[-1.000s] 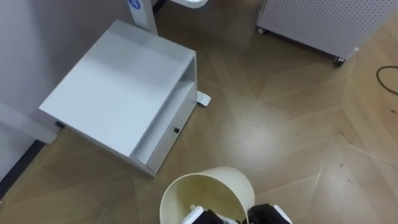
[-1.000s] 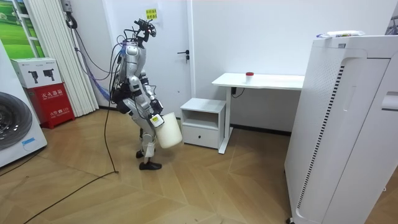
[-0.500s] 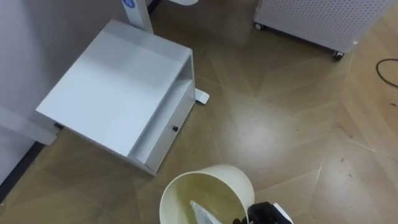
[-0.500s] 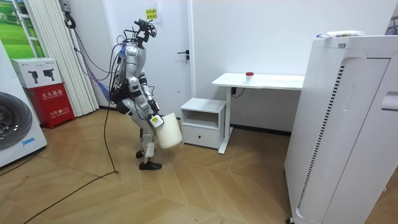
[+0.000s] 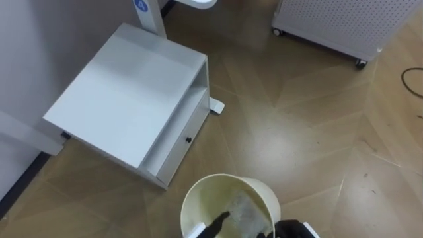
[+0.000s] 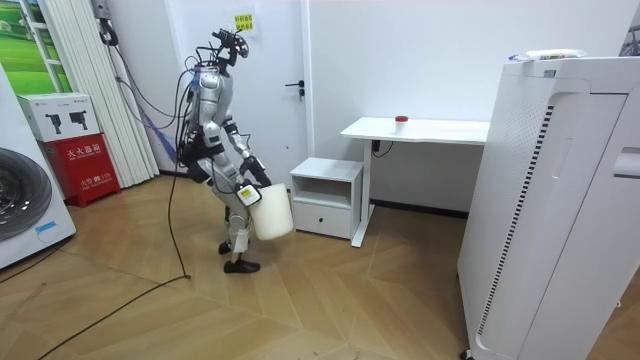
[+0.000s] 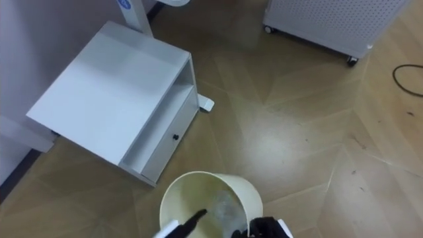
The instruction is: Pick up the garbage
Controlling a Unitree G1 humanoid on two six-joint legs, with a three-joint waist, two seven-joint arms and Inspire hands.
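I stand next to a white bedside cabinet and hold a cream waste bin (image 5: 198, 198) off the floor in front of me; it also shows in the room view as the bin (image 6: 271, 213). A crumpled, pale, see-through piece of garbage (image 5: 246, 213) lies inside it. My left hand (image 5: 215, 224) reaches over the bin's mouth from below, fingers straight and holding nothing. My right hand (image 5: 295, 230) is at the bin's right rim, dark fingers curled over the edge. Most of both hands is cut off by the picture's lower edge.
The white cabinet (image 5: 125, 99) with one drawer stands to the front left, a desk leg (image 5: 149, 14) behind it. A white perforated unit on wheels (image 5: 337, 23) stands far right, and a dark cable (image 5: 413, 79) lies on the wood floor.
My left hand, curled at the bin's mouth a second ago, has straightened its fingers. The garbage has dropped from it into the bin.
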